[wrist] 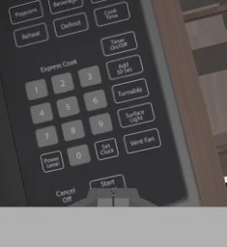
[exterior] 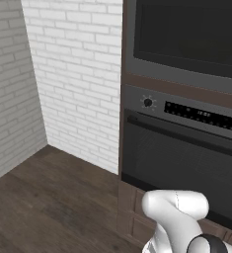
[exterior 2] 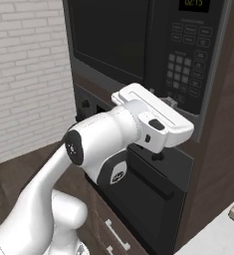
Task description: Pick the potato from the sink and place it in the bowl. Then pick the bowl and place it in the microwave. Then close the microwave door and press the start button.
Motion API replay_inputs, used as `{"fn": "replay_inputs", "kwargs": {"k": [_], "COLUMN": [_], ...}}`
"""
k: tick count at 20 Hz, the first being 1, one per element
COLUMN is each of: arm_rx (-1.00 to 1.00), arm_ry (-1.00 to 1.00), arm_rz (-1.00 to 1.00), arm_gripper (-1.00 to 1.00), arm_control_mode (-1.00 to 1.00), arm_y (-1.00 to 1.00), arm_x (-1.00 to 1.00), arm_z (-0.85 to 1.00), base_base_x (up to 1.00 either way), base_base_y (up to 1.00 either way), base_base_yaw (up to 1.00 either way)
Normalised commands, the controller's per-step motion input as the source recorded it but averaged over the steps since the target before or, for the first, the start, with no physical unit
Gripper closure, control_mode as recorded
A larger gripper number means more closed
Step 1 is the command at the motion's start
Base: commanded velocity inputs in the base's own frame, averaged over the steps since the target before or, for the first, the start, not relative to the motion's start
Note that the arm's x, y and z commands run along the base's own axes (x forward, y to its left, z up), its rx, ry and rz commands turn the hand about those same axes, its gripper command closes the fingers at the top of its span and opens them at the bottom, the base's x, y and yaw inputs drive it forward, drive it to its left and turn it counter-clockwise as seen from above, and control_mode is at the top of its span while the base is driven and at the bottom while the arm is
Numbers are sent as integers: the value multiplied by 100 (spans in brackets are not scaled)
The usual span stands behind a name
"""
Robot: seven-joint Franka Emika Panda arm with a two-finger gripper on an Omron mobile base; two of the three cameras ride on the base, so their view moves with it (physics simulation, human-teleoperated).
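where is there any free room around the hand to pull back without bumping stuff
Free: the open air above the wood floor, left of the oven and out from the brick wall. Crowded: the gripper, fingers shut, sits tight at the Start button on the microwave keypad, oven face directly below.

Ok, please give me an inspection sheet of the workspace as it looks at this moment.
Surface: dark wood floor; a pale counter corner at lower right of the right base view.
Job's things: microwave with its microwave door shut; keypad close ahead in the hand view, Start button just beyond the fingertips.
Clutter: nothing seen.
End effector: end effector shut, empty, pointed at the Start button; contact cannot be told.
Cables: nothing seen.
Surroundings: oven below the microwave, white brick wall, wood cabinet side.
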Motion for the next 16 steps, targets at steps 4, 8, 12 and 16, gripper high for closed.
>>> {"fn": "replay_inputs", "kwargs": {"k": [4,8,12,16], "arm_rx": [0,0,0,0], "arm_ry": [0,0,3,2], "arm_rz": [0,0,0,0], "arm_gripper": [100,100,100,100], "arm_control_mode": [-100,-100,-100,-100], "arm_y": [0,-1,0,0], "arm_x": [1,1,10,33], "arm_z": [0,-1,-13,-20], "base_base_x": [0,0,0,0], "base_base_y": [0,0,0,0], "base_base_yaw": [0,0,0,0]}}
